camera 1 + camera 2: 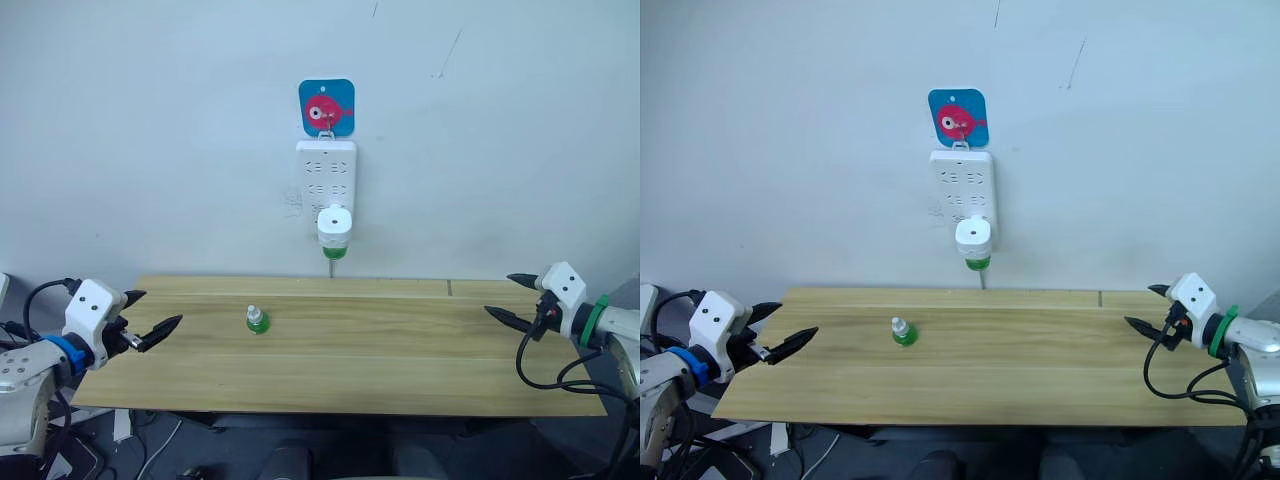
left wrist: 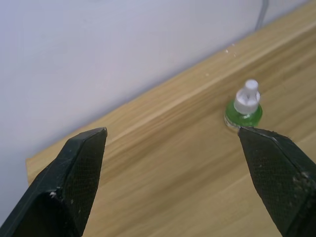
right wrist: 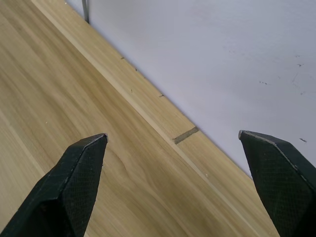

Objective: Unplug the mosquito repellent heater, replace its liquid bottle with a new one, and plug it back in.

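Heater [image 1: 335, 224] plugged into the lower end of a white power strip [image 1: 326, 175] on the wall, green bottle screwed beneath, above the table's back edge. Spare bottle [image 1: 257, 320] upright left of centre on the wooden table [image 1: 400, 350], likely staged for the swap. Left gripper [image 1: 152, 318] and right gripper [image 1: 510, 297] at opposite ends, jaws spread, empty; plain pale wall [image 1: 150, 120], fish sticker [image 1: 327, 107].

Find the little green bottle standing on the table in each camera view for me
Left eye view: the bottle stands left of centre on the table.
Right eye view: the bottle is again left of centre, nearer the left gripper.
Left wrist view: the bottle is beyond the open fingers.
Right wrist view: not in it.
Shared landmark: the table's back edge along the wall.
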`<state>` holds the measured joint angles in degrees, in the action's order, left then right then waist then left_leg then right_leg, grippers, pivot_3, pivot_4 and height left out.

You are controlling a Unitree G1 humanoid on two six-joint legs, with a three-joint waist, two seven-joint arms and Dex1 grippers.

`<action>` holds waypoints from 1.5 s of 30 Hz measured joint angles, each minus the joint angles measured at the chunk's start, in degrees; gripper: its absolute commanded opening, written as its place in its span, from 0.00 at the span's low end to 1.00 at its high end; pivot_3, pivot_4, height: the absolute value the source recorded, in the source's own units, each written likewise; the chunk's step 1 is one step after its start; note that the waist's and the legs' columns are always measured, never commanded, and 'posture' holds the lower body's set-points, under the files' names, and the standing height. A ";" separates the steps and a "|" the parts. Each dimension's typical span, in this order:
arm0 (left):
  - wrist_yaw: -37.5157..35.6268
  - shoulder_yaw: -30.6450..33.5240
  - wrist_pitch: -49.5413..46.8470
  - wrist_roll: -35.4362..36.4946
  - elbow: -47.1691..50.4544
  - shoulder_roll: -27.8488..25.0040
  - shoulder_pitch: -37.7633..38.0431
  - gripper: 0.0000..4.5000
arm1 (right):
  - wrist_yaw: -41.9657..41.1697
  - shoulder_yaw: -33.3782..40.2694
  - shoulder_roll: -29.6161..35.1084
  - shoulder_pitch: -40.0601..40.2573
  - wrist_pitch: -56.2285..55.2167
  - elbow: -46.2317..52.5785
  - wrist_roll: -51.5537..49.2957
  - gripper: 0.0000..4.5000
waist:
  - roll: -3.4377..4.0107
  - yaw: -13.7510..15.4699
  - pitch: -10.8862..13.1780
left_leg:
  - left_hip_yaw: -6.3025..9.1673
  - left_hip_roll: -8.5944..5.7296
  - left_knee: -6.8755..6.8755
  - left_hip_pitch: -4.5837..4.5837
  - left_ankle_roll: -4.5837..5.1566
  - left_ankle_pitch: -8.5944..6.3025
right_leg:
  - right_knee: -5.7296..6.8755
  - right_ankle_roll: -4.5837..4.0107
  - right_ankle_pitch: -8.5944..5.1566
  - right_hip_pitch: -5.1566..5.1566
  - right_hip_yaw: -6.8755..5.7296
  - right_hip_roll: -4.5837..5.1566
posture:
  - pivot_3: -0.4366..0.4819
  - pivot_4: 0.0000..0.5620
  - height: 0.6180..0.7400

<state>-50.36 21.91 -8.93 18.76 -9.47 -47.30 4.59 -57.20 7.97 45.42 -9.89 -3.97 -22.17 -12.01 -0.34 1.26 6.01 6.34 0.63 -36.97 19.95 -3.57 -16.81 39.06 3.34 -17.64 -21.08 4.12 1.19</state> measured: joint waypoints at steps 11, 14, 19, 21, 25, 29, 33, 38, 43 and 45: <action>-0.98 -2.86 -9.60 6.09 6.38 1.48 -11.98 1.00 | 10.29 5.35 -4.04 11.96 20.43 39.52 -13.35 0.99 | 0.09 -1.39 0.40 | 0.10 0.01 -0.01 0.08 0.00 0.00 | -0.01 0.01 -0.01 0.00 -0.03 -0.02 | 0.44 0.22 0.95; -1.04 -4.79 -10.13 6.09 6.82 1.80 -15.96 1.00 | 15.96 6.84 -4.47 14.16 29.64 52.02 -19.30 0.99 | 0.11 -2.29 0.73 | 0.10 0.01 -0.01 0.09 0.00 0.00 | -0.02 0.01 -0.01 0.00 -0.02 -0.03 | 0.39 0.23 0.95; -1.70 -7.11 -10.93 6.09 6.55 2.52 -20.34 1.00 | 22.55 8.57 -3.88 14.61 39.87 64.02 -27.66 0.99 | -0.12 -4.04 1.45 | 0.09 0.02 -0.01 0.11 0.00 0.00 | -0.04 0.02 -0.01 -0.02 -0.02 -0.03 | 0.34 0.25 0.95; -1.66 -8.19 -11.90 6.10 6.40 3.25 -22.41 1.00 | 24.18 8.78 -3.35 13.21 42.13 66.90 -29.76 0.99 | -0.22 -4.79 1.89 | 0.08 0.02 -0.02 0.13 0.00 0.00 | -0.04 0.02 -0.01 -0.04 -0.01 -0.03 | 0.33 0.27 0.95; -1.77 -10.42 -12.89 6.09 4.73 5.26 -26.05 0.91 | 27.22 8.12 -3.16 10.63 45.15 70.55 -33.07 1.00 | -0.33 -6.06 2.75 | 0.09 0.02 -0.03 0.20 0.00 0.00 | -0.04 0.02 -0.01 -0.09 -0.02 -0.04 | 0.29 0.31 0.95; -2.55 -12.34 -12.93 5.81 0.92 7.15 -28.91 0.75 | 30.54 5.87 -3.40 8.72 47.27 72.73 -35.17 1.00 | -0.38 -6.71 3.38 | 0.15 0.02 -0.06 0.59 0.00 0.00 | -0.04 0.02 0.00 -0.42 -0.06 -0.04 | 0.28 0.33 0.95; -1.78 -13.29 -11.73 4.37 -3.53 8.99 -33.10 0.75 | 33.17 3.93 -4.13 7.73 47.96 73.41 -35.53 1.00 | -0.50 -7.21 3.76 | 0.24 0.02 -0.09 0.90 0.01 0.00 | -0.06 0.02 0.00 -0.67 -0.15 -0.04 | 0.26 0.35 0.95; -2.96 -15.24 -9.31 2.47 -9.07 10.32 -37.17 0.75 | 36.45 2.19 -5.21 6.79 48.53 74.89 -36.54 1.00 | -0.52 -7.79 4.82 | 0.23 0.02 -0.09 0.92 0.00 0.00 | -0.06 0.02 0.00 -0.67 -0.15 -0.03 | 0.23 0.38 0.95; -4.04 -16.37 -7.97 1.35 -13.34 12.24 -40.72 0.75 | 38.56 1.97 -5.32 7.21 48.79 76.11 -37.08 1.00 | -0.58 -7.89 5.47 | 0.25 0.02 -0.09 0.96 0.00 0.00 | -0.06 0.02 -0.01 -0.71 -0.16 -0.04 | 0.23 0.40 0.95; -4.37 -16.48 -7.68 1.17 -14.25 12.78 -41.65 0.75 | 38.90 1.91 -5.32 7.30 48.81 76.19 -37.14 1.00 | -0.62 -7.63 5.76 | 0.31 0.01 -0.14 0.98 0.00 0.00 | -0.05 0.02 0.00 -0.69 -0.21 -0.03 | 0.23 0.40 0.95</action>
<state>-54.72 5.43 -16.62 19.93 -23.72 -34.52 -37.06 -18.30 9.88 40.11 -2.60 44.83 54.01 -49.15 -0.96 -6.37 11.78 6.65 0.64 -37.11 20.93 -3.57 -16.81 39.01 3.36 -17.64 -21.77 3.91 1.16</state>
